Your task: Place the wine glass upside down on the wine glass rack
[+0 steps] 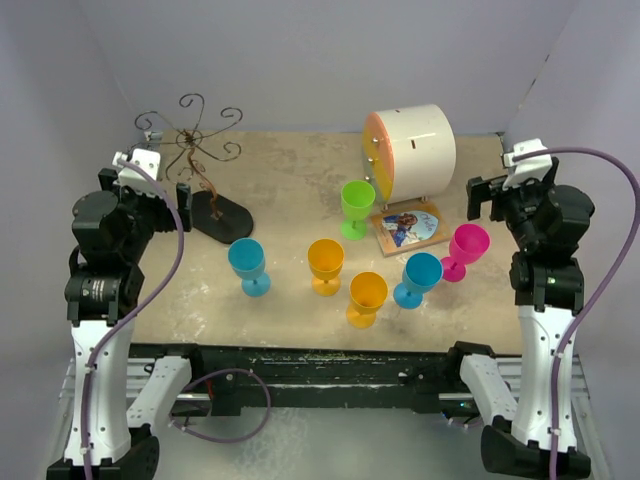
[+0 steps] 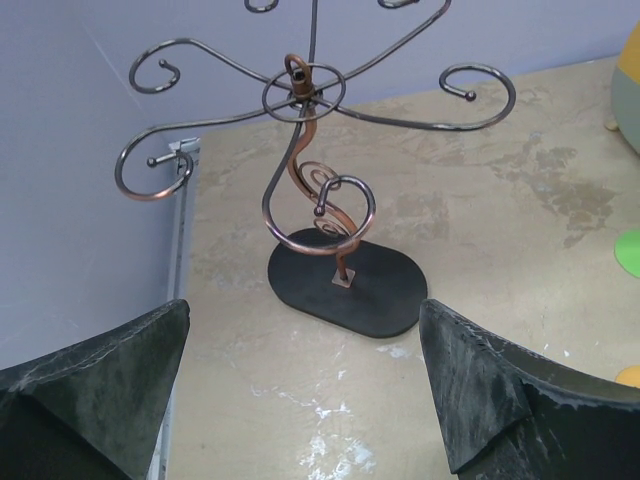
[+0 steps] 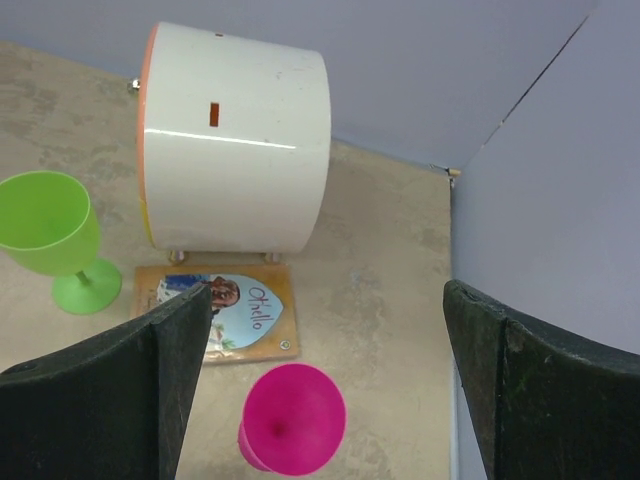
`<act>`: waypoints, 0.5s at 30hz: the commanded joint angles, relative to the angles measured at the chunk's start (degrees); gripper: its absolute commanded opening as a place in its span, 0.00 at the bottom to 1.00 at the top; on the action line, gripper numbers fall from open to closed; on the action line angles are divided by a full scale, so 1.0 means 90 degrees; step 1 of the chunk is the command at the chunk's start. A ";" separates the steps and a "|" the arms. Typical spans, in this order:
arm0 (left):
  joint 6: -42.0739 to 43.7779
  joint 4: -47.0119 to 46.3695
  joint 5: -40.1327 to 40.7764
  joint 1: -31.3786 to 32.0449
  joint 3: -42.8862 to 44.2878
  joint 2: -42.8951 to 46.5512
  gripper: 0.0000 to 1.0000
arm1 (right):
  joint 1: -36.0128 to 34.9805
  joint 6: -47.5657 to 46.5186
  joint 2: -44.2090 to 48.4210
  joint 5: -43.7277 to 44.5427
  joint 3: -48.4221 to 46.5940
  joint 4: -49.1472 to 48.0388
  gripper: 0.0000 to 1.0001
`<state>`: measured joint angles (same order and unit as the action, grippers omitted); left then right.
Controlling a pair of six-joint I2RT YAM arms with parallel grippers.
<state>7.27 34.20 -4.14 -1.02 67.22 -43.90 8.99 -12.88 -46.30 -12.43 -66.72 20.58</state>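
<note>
The left arm point(image 1: 108, 232) stands at the left edge of the counter point(image 1: 300, 165). The left jaws are spread fully wide, hold nothing, and face the rack point(image 1: 222, 214), which sits in the far left corner with every curled arm bare. Six glasses stand upright along the middle and right of the counter, none of them held, and I cannot tell which one is meant. Toward the near edge is the left blue glass point(image 1: 248, 265), then the rear orange glass point(image 1: 325, 264). The green glass point(image 1: 357, 207) is farther back, with the front orange glass point(image 1: 367, 297) nearest the edge. The white drum point(image 1: 412, 150) lies at the far side, with a card point(image 1: 408, 226) just in front of it. Next come the right blue glass point(image 1: 418, 277) and the pink glass point(image 1: 466, 249), which sits under the right jaws, also fully apart and empty, on the right arm point(image 1: 545, 235). The risks look plain. The glasses stand close together, so wide jaws coming down on one may knock over its neighbour. A round plastic bowl or thin stem may slip as it is turned over. The rack is thin wire on a small base, so a push from a glass foot that misses the curl, or from the left arm so near it, could tip or shift it.
</note>
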 commanded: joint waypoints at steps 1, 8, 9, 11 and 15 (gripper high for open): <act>0.0083 0.0108 -0.0194 -0.0039 0.0810 -0.0326 0.99 | -0.0033 -0.0667 -0.0125 -0.0637 -0.0017 0.0039 1.00; 0.0107 0.0526 -0.0335 -0.0043 0.1844 -0.1156 0.99 | -0.0034 -0.1042 -0.0254 -0.1399 -0.0048 0.0397 1.00; 0.0110 0.0556 -0.0366 -0.0043 0.1969 -0.1274 0.99 | -0.0033 -0.1035 -0.0264 -0.1453 -0.0048 0.0390 1.00; 0.0109 0.0633 -0.0424 -0.0043 0.2225 -0.1570 0.99 | -0.0033 -0.0990 -0.0273 -0.1561 -0.0064 0.0394 1.00; -0.0014 0.0766 -0.0470 -0.0043 0.2725 -0.2203 0.99 | -0.0033 -0.0888 -0.0337 -0.1684 -0.0155 0.0383 1.00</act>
<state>7.66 40.34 -6.90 -1.02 87.00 -59.68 8.88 -20.64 -49.12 -24.08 -66.72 24.58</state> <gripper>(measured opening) 0.995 0.998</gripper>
